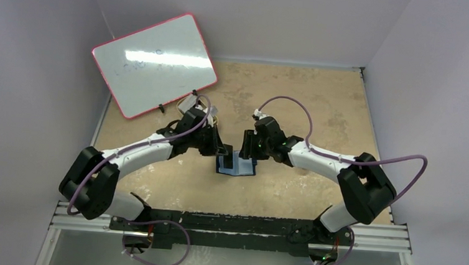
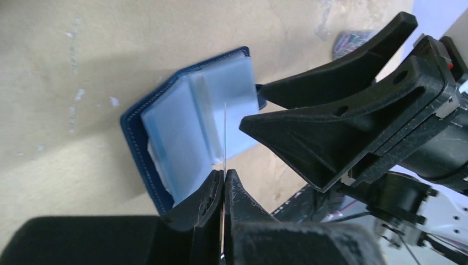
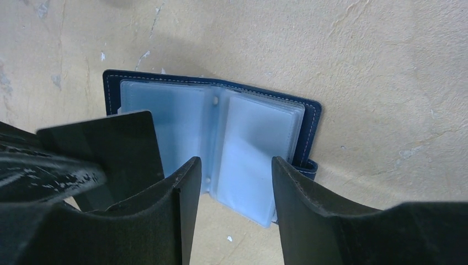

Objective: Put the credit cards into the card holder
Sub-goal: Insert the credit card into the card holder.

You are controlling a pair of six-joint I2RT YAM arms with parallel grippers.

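The holder [image 1: 237, 166] lies open on the surface [image 1: 296, 105], pale plastic pockets facing up. The left claw [image 2: 223, 182] is pressed together on a dark card [image 3: 105, 149], pinching one end. The card hangs tilted over the holder's left half, and I cannot tell whether its free edge touches the pockets. The right claw [image 3: 234, 171] is spread, one finger on each side of the holder's right pocket, low over it.

The step looks like feeding the card into a pocket. To do it well, lay the card flatter and find the pocket mouth with one corner first; the mouth isn't clear from here. The spread claw should pin the holder so it cannot slide. Push slowly, since the plastic looks floppy, and let go only once the card is well seated.
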